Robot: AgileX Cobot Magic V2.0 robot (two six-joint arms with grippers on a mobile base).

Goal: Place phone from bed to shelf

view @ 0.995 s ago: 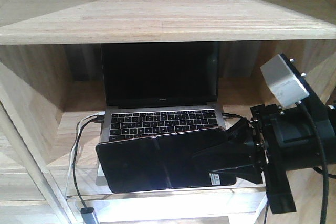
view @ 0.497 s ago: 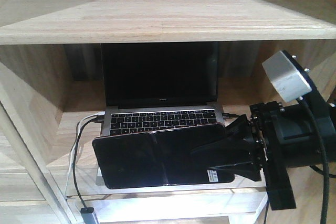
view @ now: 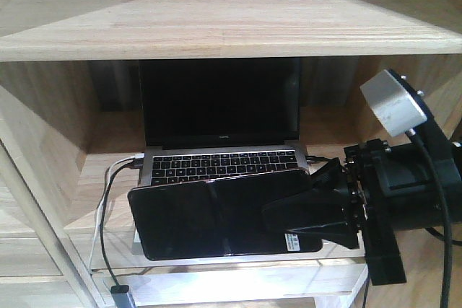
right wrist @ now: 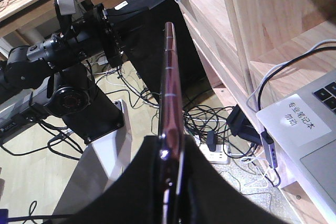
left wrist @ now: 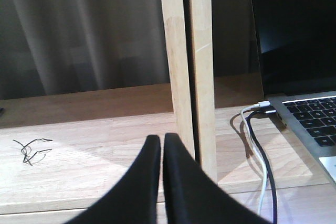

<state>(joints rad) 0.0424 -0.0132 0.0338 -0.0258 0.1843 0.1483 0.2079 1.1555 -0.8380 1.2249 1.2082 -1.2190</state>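
Overhead, a thick pale wooden shelf plank (view: 216, 23) roofs an open compartment whose floor carries a silver laptop with a black screen (view: 220, 117), white and black cables (view: 107, 200) trailing off its left side. Held level in front of the keyboard, the wide glossy black phone with a pinkish-metal edge (view: 209, 218) is pinched at its right end by the right gripper (view: 314, 214), above the compartment's front edge. Further left, the left gripper (left wrist: 161, 171) has its black fingers pressed together before an upright wooden post (left wrist: 191, 72).
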